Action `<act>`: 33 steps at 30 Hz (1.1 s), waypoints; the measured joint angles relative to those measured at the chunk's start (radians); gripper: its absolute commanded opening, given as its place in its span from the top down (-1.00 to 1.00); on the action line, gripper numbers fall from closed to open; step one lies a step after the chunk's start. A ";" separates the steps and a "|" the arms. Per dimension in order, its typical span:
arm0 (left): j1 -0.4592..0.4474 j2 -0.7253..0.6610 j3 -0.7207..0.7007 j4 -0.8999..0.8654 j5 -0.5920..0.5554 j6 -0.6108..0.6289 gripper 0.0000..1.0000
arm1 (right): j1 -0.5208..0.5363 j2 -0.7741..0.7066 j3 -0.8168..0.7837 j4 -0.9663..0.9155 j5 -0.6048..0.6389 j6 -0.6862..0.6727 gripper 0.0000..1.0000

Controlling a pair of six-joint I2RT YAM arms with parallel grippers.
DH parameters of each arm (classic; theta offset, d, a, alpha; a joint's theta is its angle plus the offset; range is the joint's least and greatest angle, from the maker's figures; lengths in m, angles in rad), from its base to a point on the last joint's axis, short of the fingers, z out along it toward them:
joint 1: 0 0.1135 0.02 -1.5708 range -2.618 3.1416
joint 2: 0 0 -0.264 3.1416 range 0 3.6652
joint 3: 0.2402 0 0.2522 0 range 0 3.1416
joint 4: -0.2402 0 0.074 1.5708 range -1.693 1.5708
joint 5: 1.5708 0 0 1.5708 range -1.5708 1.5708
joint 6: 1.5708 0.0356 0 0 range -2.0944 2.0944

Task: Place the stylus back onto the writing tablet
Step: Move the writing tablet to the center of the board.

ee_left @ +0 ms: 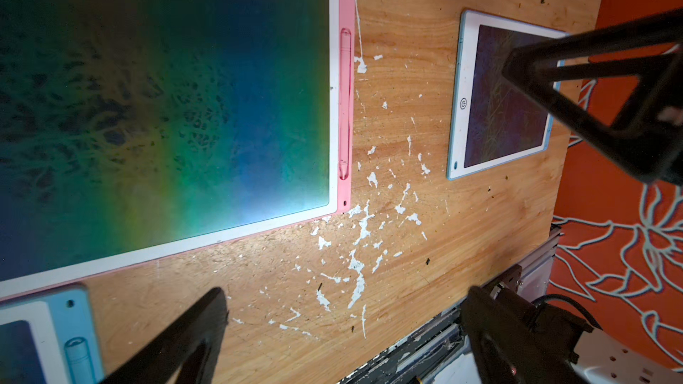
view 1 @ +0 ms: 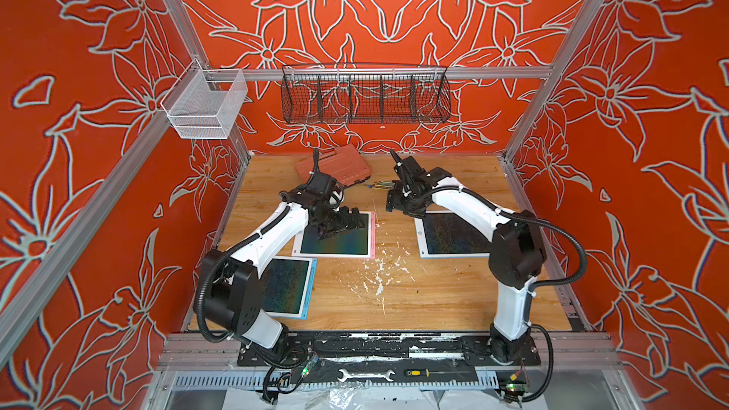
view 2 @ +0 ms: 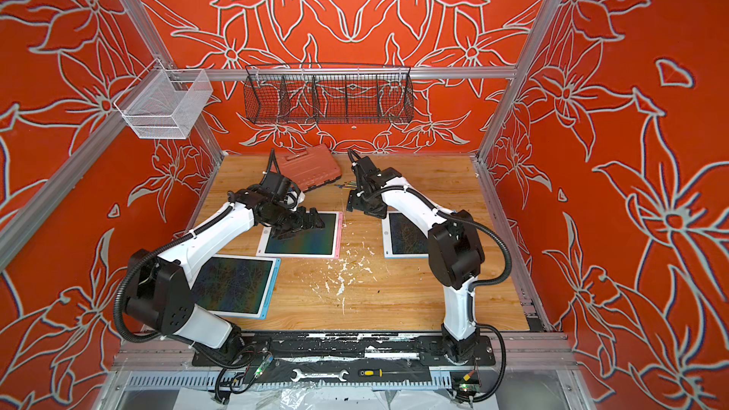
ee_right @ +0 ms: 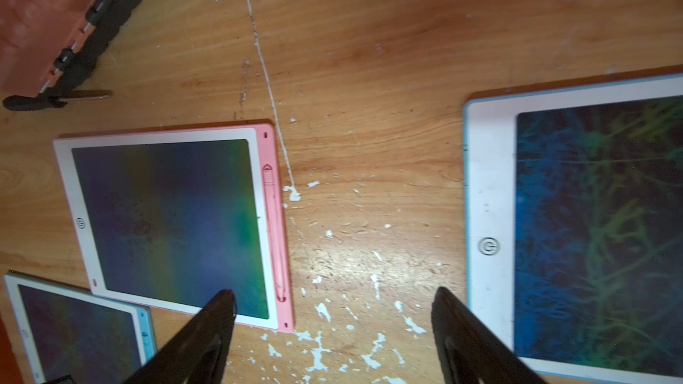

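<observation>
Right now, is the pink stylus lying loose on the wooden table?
No, the pink stylus sits in the side slot of the pink tablet.

Wooden tabletop (view 1: 434,301) carries three flat units: pink-edged tablet (view 1: 339,244) at centre, left blue-edged tablet (view 1: 288,285) near left just beside it, right blue-edged tablet (view 1: 453,236) at right. Orange tool case (view 1: 347,165) lies far, loose bits (view 1: 380,186) just right of it. White flecks (view 1: 378,274) scattered at centre
</observation>
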 measured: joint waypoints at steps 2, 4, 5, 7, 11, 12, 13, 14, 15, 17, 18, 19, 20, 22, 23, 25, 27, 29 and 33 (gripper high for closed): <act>-0.035 0.039 0.038 -0.002 -0.019 -0.025 -0.95 | -0.009 -0.042 -0.032 -0.012 0.003 -0.026 -0.72; -0.074 0.074 0.074 0.000 -0.039 -0.052 -0.95 | -0.016 -0.086 -0.067 -0.019 0.007 -0.054 -0.73; -0.090 0.086 0.087 0.002 -0.043 -0.064 -0.95 | -0.019 -0.109 -0.084 -0.023 0.010 -0.066 -0.73; -0.123 0.109 0.108 0.008 -0.057 -0.094 -0.95 | -0.027 -0.159 -0.125 -0.026 0.018 -0.094 -0.73; -0.172 0.166 0.166 0.009 -0.082 -0.138 -0.95 | -0.056 -0.259 -0.210 -0.026 0.018 -0.137 -0.74; -0.183 0.185 0.184 0.010 -0.087 -0.149 -0.95 | -0.067 -0.284 -0.233 -0.025 0.018 -0.145 -0.74; -0.192 0.201 0.200 0.011 -0.091 -0.158 -0.95 | -0.077 -0.311 -0.258 -0.023 0.018 -0.153 -0.74; -0.199 0.216 0.212 0.012 -0.096 -0.165 -0.95 | -0.086 -0.335 -0.281 -0.020 0.017 -0.161 -0.74; -0.207 0.234 0.227 0.013 -0.100 -0.173 -0.95 | -0.095 -0.362 -0.306 -0.017 0.017 -0.169 -0.74; -0.219 0.265 0.252 0.014 -0.108 -0.185 -0.95 | -0.111 -0.408 -0.351 -0.011 0.017 -0.182 -0.74; -0.226 0.283 0.269 0.013 -0.111 -0.190 -0.95 | -0.117 -0.431 -0.373 -0.008 0.017 -0.188 -0.74; -0.234 0.303 0.290 0.010 -0.112 -0.197 -0.95 | -0.119 -0.452 -0.394 -0.002 0.018 -0.192 -0.74; -0.239 0.319 0.307 0.007 -0.113 -0.201 -0.95 | -0.122 -0.473 -0.414 0.002 0.017 -0.196 -0.75; -0.252 0.357 0.352 -0.004 -0.116 -0.207 -0.95 | -0.126 -0.515 -0.452 0.007 0.016 -0.205 -0.75; -0.257 0.374 0.373 -0.008 -0.117 -0.209 -0.95 | -0.127 -0.531 -0.465 0.007 0.016 -0.210 -0.75; -0.268 0.407 0.409 -0.013 -0.117 -0.214 -0.95 | -0.132 -0.572 -0.495 0.009 0.017 -0.220 -0.76; -0.275 0.433 0.438 -0.020 -0.117 -0.220 -0.95 | -0.139 -0.611 -0.525 0.015 0.018 -0.226 -0.77; -0.282 0.462 0.466 -0.029 -0.121 -0.225 -0.95 | -0.146 -0.651 -0.557 0.019 0.017 -0.230 -0.77; -0.289 0.517 0.515 -0.043 -0.130 -0.229 -0.95 | -0.157 -0.694 -0.598 0.026 0.016 -0.246 -0.77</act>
